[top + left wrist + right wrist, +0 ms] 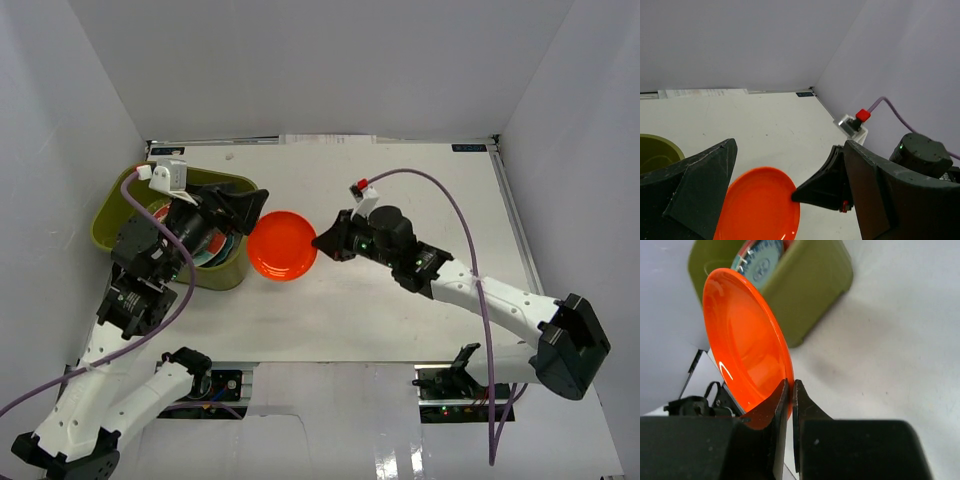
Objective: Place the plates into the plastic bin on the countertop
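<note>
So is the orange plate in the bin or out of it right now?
Out. The right claw is shut on the orange plate at its rim, holding it beside the plastic bin, which already holds other plates.

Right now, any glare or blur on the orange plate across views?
Right wrist: small white glints on the plate, right fingers soft up close. Left wrist: left fingers dark and soft, plate sharp. Top: light glare on the plate.
</note>
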Tool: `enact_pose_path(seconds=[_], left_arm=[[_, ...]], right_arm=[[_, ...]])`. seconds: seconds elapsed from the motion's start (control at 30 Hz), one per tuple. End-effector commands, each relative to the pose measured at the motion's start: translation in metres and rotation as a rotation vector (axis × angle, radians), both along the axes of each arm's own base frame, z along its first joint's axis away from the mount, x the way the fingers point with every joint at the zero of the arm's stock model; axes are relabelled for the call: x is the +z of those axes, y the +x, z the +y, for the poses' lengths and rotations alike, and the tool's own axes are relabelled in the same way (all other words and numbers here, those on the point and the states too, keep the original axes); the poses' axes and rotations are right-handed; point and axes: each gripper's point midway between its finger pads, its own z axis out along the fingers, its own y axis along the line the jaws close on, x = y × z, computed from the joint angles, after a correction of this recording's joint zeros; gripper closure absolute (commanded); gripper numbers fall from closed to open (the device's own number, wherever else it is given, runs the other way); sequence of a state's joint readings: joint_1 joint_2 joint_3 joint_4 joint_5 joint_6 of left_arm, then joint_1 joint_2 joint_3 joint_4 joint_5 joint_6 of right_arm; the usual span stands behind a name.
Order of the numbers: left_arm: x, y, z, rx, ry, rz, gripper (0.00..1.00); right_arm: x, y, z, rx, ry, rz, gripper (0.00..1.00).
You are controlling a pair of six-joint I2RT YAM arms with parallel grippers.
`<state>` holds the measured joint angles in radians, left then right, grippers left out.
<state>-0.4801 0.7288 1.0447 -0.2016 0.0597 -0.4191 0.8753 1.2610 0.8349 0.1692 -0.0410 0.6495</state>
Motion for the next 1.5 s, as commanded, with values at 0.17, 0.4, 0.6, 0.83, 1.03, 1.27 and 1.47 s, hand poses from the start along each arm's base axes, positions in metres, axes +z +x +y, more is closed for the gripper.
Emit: enact_pose_path(seconds=[0.17,0.4,0.6,0.83,1.03,1.27,1.47], left_arm=[[0.068,-0.021,0.005,-0.027,-0.068,-0.156,0.02],[0.077,-0.025,0.023,0.053,-0.06,-0.191,0.02],[0.063,-0.016,0.031,0.114,-0.031,-0.155,0.02],[0.061,-0.017,0.036,0.133,-0.029,-0.145,0.02],[0.062,-0.013,0.032,0.128,-0.01,-0.124,0.02],[0.012,-0.012,0.006,-0.005,0.056,-0.015,0.02],[-0.063,-0.026,-0.039,-0.273,0.08,0.167,0.02]], right_arm=[[0.091,0.067,0.08,0.043,0.12,-0.16,0.92],[0.065,0.117,0.187,0.076,0.136,-0.12,0.92],[0.083,0.122,0.245,0.101,0.18,-0.133,0.92],[0.123,0.108,0.221,0.093,0.208,-0.205,0.33],[0.138,0.065,0.142,0.088,0.132,-0.318,0.2],[0.059,0.025,-0.015,-0.13,-0.127,-0.415,0.1],[0.006,0.001,-0.151,-0.445,-0.285,-0.404,0.1]])
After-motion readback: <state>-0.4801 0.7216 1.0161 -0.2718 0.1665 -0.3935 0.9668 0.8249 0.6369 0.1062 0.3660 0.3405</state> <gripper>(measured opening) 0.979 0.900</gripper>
